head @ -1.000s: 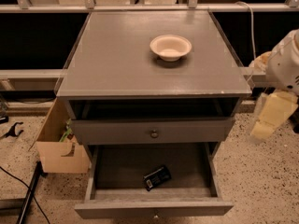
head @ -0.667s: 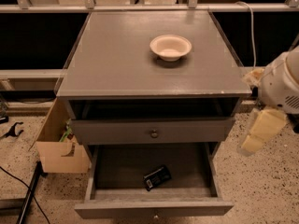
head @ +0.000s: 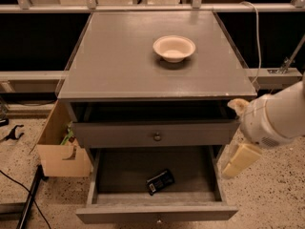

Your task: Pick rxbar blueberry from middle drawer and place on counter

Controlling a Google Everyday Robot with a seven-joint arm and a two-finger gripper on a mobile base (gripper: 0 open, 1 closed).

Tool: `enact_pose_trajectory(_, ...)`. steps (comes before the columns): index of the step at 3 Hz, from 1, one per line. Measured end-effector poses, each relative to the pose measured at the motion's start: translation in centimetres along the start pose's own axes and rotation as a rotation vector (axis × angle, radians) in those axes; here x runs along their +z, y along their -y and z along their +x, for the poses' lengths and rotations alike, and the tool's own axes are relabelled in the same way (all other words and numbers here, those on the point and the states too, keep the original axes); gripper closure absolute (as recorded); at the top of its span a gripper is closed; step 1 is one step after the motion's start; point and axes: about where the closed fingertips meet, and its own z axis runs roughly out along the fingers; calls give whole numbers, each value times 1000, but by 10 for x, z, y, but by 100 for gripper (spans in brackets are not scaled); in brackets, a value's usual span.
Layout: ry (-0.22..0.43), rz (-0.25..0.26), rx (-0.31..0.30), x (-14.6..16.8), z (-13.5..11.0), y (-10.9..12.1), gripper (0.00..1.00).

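Pincer point(head: 239, 160) lower, beside middle drawer point(head: 125, 174)

The dark-wrapped flat rectangular rxbar blueberry point(head: 160, 182) lies on the floor of the open grey wooden middle drawer point(head: 157, 213), at 6 o'clock. The cream gripper point(head: 238, 161) hangs just beside the drawer, at 4 o'clock.

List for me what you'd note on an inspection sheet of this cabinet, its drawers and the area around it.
Surface: glossy grey square counter, carrying a round cream bowl.
Job's things: dark-wrapped rxbar blueberry lies flat on the plank floor of the open grey middle drawer, near its front.
Clutter: open cardboard box on the floor beside the cabinet.
Grippers: cream gripper hangs outside the drawer's right side, apart from the bar.
Cables: white cable past the counter's right edge; black cable on the floor.
Surroundings: speckled floor; grey knobbed drawer front above the open drawer.
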Motion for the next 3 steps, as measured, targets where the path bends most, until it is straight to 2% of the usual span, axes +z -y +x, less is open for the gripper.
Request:
enact_pose_trajectory(1,-23,-80,7,62,16,-30,0)
enact_pose_trajectory(3,-28,-89,-11,65,19,-31,0)
